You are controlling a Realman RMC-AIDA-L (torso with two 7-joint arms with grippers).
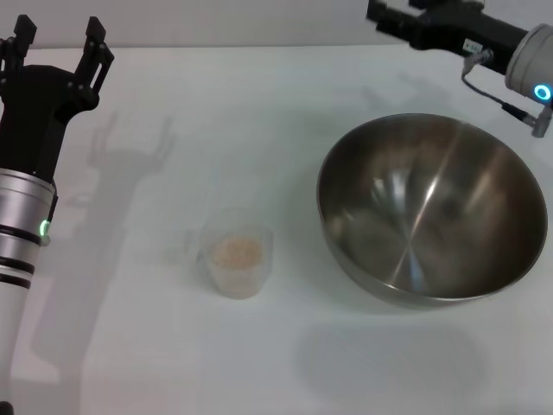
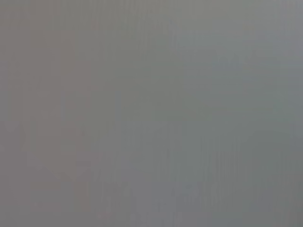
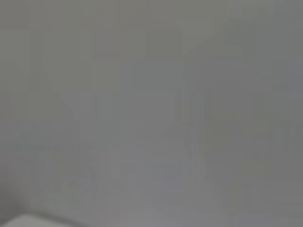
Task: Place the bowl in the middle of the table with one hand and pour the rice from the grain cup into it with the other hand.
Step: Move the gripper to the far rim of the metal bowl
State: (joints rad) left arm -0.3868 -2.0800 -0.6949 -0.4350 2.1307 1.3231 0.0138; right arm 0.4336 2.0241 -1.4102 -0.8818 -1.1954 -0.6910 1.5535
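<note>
Left hand open, far-left — bowl right, grain cup between.

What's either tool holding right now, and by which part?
Nothing. Left tool is open and empty above the table; right tool is clear of bowl and grain cup.

Background and shadows only

A pale band runs along the far top edge of the head view. A forked shadow lies at the left and a soft oval shadow near the front right. Both wrist views show plain grey; what it is cannot be told.
</note>
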